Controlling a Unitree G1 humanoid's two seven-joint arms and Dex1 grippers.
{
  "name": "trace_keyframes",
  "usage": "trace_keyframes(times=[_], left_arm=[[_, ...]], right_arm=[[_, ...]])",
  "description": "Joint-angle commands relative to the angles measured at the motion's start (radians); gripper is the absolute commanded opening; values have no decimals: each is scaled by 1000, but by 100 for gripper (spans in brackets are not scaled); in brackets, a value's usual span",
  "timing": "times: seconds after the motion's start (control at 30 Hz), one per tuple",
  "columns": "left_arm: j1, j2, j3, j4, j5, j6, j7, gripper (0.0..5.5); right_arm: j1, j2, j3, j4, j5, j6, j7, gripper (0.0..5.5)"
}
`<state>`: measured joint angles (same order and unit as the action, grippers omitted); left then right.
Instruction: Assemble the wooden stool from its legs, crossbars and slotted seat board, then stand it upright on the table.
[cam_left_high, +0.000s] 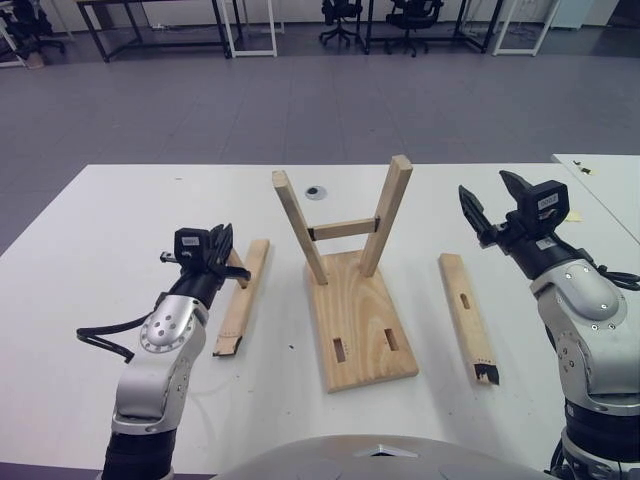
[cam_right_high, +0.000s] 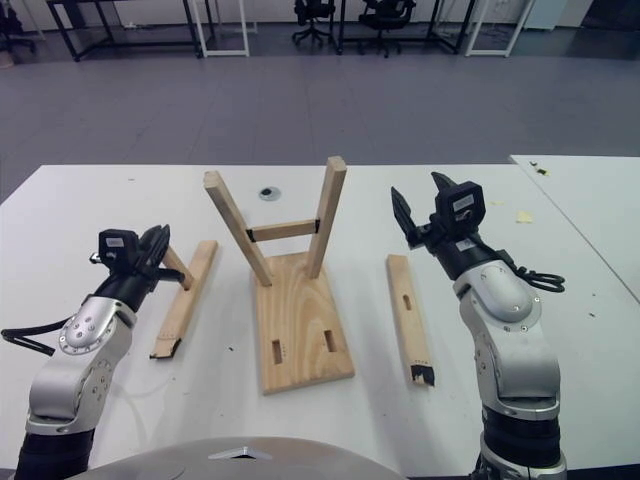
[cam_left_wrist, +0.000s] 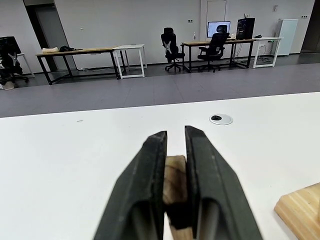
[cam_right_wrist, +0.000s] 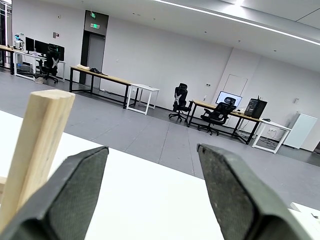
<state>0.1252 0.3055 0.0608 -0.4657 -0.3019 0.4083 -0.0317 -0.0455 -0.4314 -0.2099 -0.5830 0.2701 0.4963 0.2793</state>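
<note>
Crossbar (cam_left_wrist: 175, 176) sits mostly hidden inside the clamped left gripper (cam_left_wrist: 175, 134); right gripper (cam_left_high: 487, 186) gapes wide.

Upright legs (cam_left_high: 387, 215) and a crossbar (cam_left_high: 343, 229) block the seat board's (cam_left_high: 365, 330) far end, while bare worktop (cam_left_high: 425, 310) lanes separate it from the left loose leg (cam_left_high: 243, 295) and right loose leg (cam_left_high: 466, 315).

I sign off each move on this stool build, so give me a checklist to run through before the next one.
1. Left gripper, jaws shut on a small wooden piece: ok.
2. Right gripper, jaws open and empty: ok.
3. Two standing legs with crossbar in the seat board: ok; fully seated: cannot tell.
4. Near slots free: ok.
5. Left loose leg and right loose leg flat beside the board: ok.
6. All four legs fitted: not ok.
</note>
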Motion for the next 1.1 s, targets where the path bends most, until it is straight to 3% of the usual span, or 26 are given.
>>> trace_keyframes(times=[0.03,0.23,0.57,0.7,0.83,1.1], left_arm=[[95,-25,-29,83,7,112,-12,39],[18,-28,2,-7,8,110,1,39],[-57,-28,46,-50,-10,134,-33,190],[-115,3,74,-158,-57,183,-64,262],[-336,45,153,-241,-108,242,-41,324],[-392,36,162,-260,-65,280,22,328]], right_arm=[[-18,-11,14,-2,-14,-6,6,330],[-13,-7,22,4,-22,-16,3,330],[-33,4,25,27,-35,-31,0,330],[12,9,1,77,-50,129,-55,330],[96,145,-54,35,84,379,-121,330],[236,137,-41,55,59,613,-172,330]])
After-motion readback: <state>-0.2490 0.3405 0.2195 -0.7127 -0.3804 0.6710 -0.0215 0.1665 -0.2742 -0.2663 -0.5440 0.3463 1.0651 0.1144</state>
